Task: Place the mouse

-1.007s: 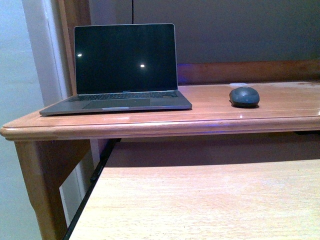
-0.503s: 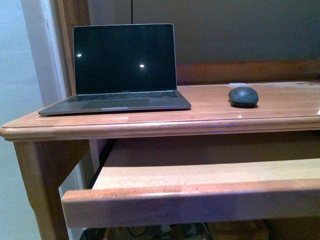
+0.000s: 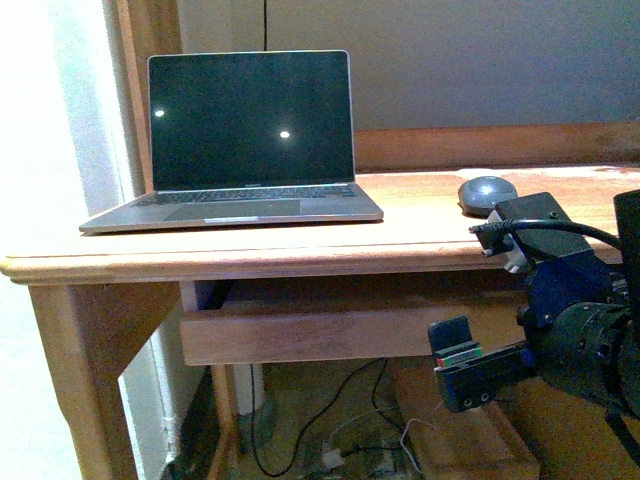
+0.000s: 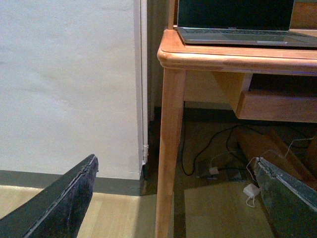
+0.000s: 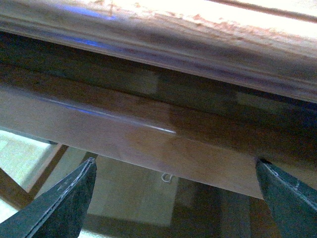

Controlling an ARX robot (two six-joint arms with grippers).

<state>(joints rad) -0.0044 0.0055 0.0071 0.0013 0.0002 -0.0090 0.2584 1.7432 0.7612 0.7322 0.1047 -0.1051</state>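
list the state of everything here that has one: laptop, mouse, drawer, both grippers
laptop: lid open, screen dark, on the desk top
mouse: resting on the desk top, right of the laptop, not held
drawer: pushed in under the desk top
left gripper: open, empty, low beside the desk leg
right gripper: open, empty, below the desk edge

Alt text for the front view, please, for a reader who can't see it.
A dark grey mouse sits on a wooden desk to the right of an open laptop with a black screen. The robot's right arm rises at the right, in front of the desk edge; cables lie on the floor underneath.
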